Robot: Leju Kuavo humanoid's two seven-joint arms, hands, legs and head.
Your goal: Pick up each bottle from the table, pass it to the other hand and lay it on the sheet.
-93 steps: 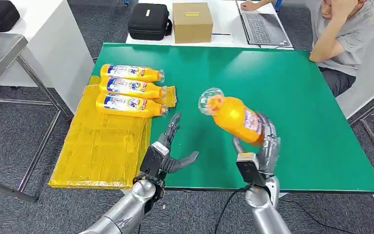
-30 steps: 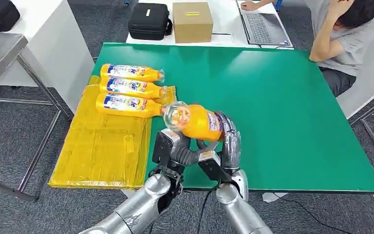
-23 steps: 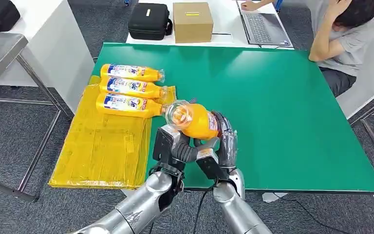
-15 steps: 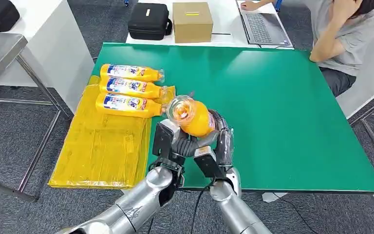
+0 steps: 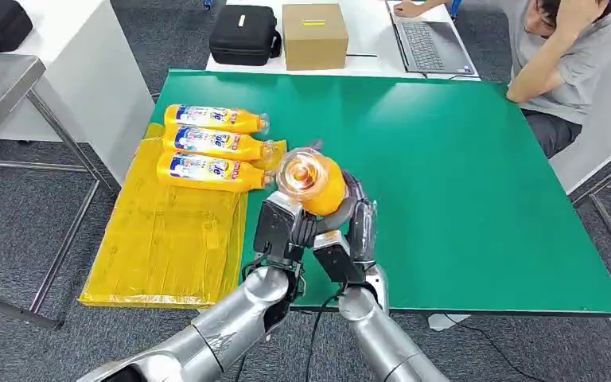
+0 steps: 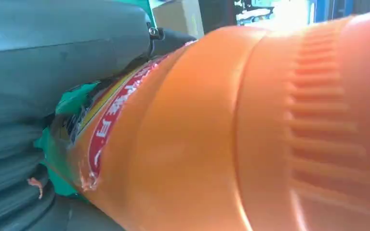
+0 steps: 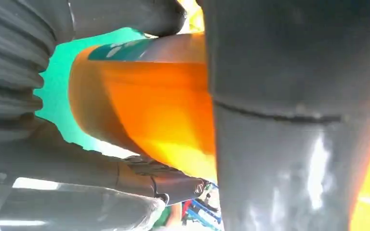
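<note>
Both hands meet over the near edge of my green table [image 5: 461, 159]: right hand [image 5: 356, 231] grasps the orange bottle [image 5: 312, 183], left hand [image 5: 286, 231] wraps it too, beside the yellow sheet [image 5: 167, 239] with three bottles [image 5: 211, 143].

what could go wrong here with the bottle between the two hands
The orange bottle sits between the left hand and the right hand above the green table. If the right lets go before the left grips firmly, it may drop and roll. Three bottles already crowd the far end of the yellow sheet; laying this one close could knock them.
</note>
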